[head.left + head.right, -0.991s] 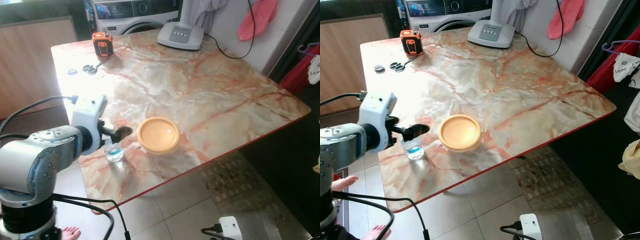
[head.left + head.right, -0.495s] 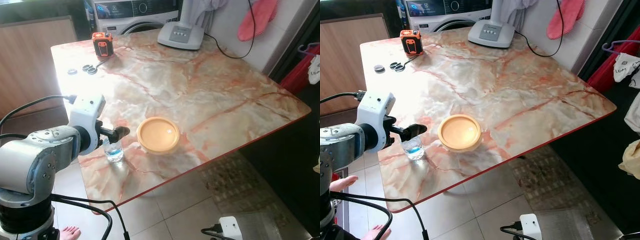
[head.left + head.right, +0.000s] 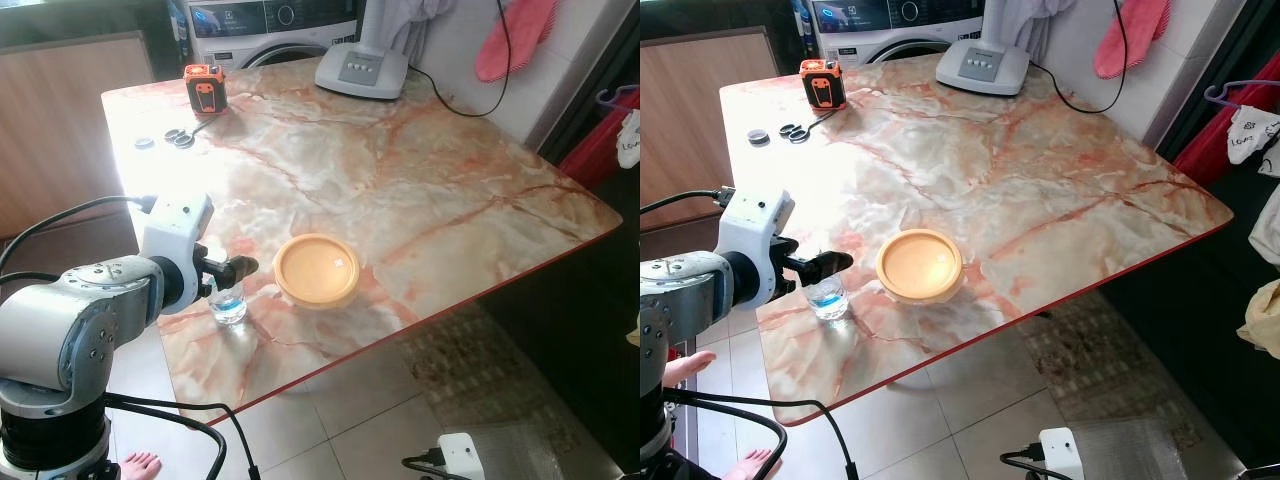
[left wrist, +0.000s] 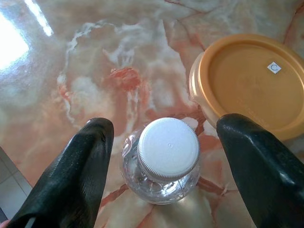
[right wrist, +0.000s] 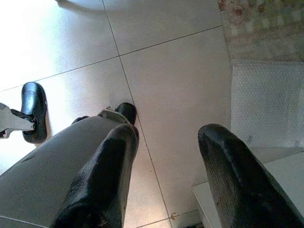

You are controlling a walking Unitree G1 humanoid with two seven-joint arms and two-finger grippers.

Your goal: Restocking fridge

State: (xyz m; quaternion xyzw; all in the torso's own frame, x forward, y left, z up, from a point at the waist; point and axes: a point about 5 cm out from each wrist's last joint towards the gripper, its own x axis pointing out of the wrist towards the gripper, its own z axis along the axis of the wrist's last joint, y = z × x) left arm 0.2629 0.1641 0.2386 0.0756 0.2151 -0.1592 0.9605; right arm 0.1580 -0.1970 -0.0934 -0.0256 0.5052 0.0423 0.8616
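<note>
A small clear water bottle (image 3: 228, 300) with a white cap (image 4: 167, 148) and a blue label stands upright near the front left edge of the marble table (image 3: 430, 190). Right beside it sits a round orange lidded container (image 3: 316, 270). My left gripper (image 3: 240, 267) hovers just over the bottle, open. In the left wrist view the black fingers (image 4: 90, 161) stand wide on either side of the cap without touching it. My right gripper (image 5: 168, 137) hangs idle and open over the tiled floor.
At the table's far end lie an orange and black tool (image 3: 204, 88), small scissors (image 3: 180, 138) and a white appliance (image 3: 362, 70) with a cord. A washing machine (image 3: 270, 25) stands behind. A white box (image 3: 460, 455) and a person's bare foot (image 3: 140, 463) are on the floor.
My left gripper has sunk slightly and drawn back a little toward the bottle. The bottle and the container have not moved.
</note>
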